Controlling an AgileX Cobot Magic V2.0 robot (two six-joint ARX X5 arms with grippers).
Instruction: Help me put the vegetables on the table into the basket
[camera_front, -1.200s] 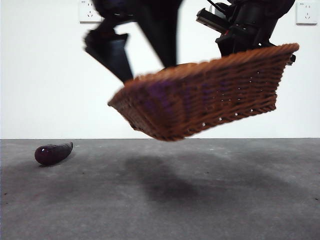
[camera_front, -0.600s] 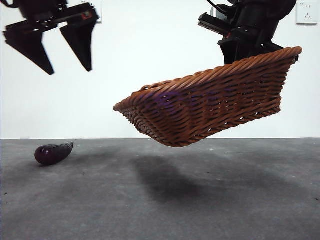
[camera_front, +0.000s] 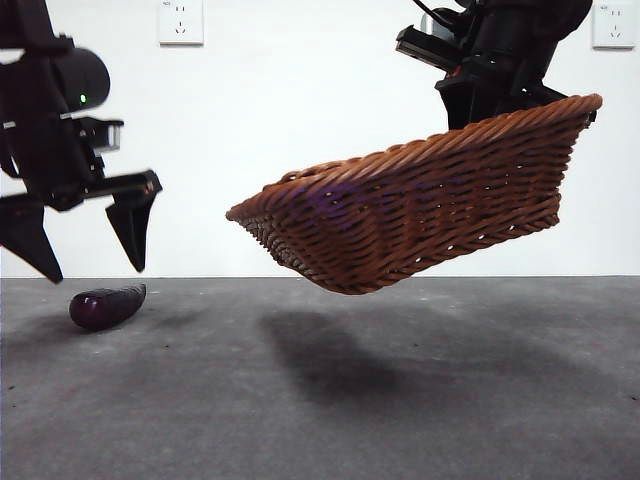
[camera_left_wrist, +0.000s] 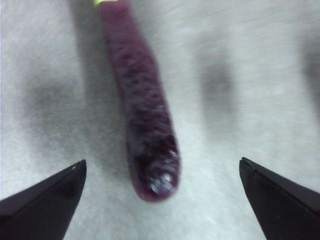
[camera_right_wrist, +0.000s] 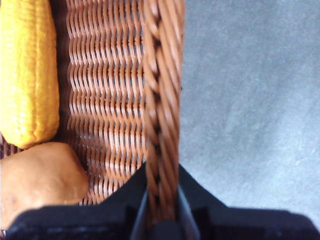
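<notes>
A dark purple eggplant (camera_front: 105, 306) (camera_left_wrist: 145, 125) lies on the grey table (camera_front: 400, 420) at the far left. My left gripper (camera_front: 85, 255) (camera_left_wrist: 160, 175) hangs open just above it, one jaw on each side. The brown wicker basket (camera_front: 420, 210) is held tilted in the air at the right, with my right gripper (camera_front: 500, 95) (camera_right_wrist: 162, 200) shut on its braided rim (camera_right_wrist: 162, 100). Inside the basket the right wrist view shows a yellow corn cob (camera_right_wrist: 27, 75) and a tan potato (camera_right_wrist: 40, 180).
The basket casts a shadow on the table (camera_front: 330, 360) beneath it. White wall sockets (camera_front: 180, 20) sit on the back wall.
The left gripper has swung away from the basket to the left and dropped down over the eggplant. The basket tilted slightly, then held still.
</notes>
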